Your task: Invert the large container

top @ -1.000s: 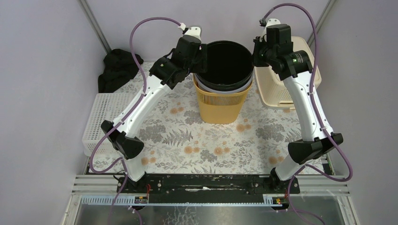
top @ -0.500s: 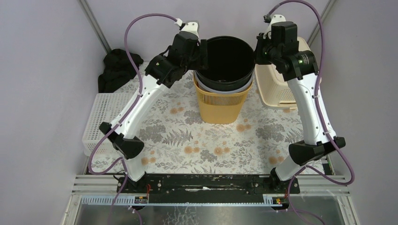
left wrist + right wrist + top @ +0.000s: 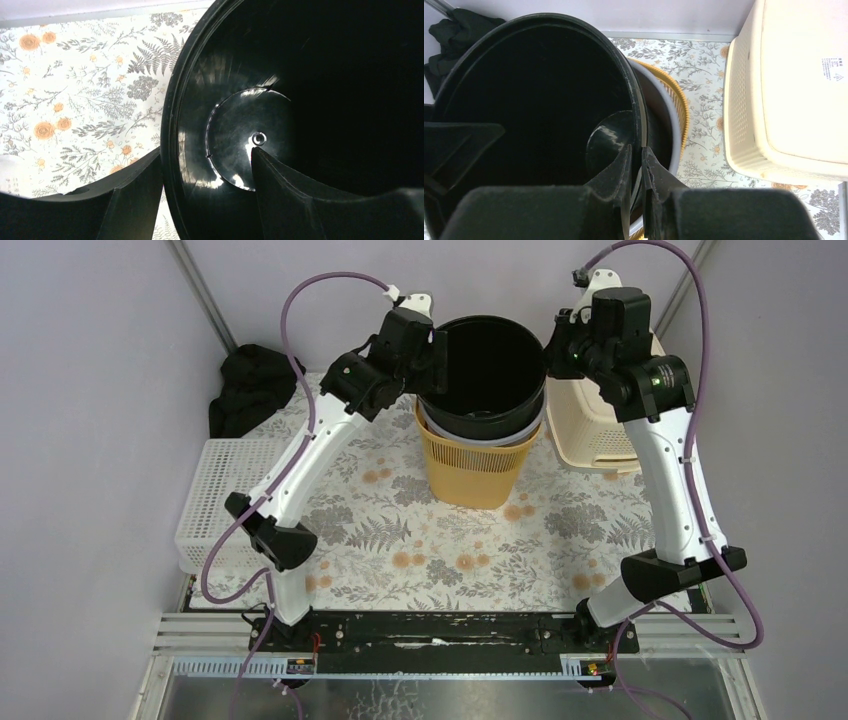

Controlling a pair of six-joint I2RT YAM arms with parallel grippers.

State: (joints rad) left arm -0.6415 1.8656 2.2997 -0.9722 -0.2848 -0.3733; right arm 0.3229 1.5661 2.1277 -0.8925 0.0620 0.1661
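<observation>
The large black container (image 3: 490,370) stands upright in the mouth of the yellow basket (image 3: 475,465). Only the wrist views show the grips. The right gripper (image 3: 636,156) pinches its rim, while the left gripper (image 3: 205,152) straddles the opposite rim, jaws spread, inner finger clear. It looks slightly higher than a second ago.

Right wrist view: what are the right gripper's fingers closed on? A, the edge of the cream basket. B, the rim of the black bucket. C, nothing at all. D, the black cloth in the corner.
B: the right gripper has one finger inside and one outside the wall of the black bucket, pinched together on its rim.
</observation>
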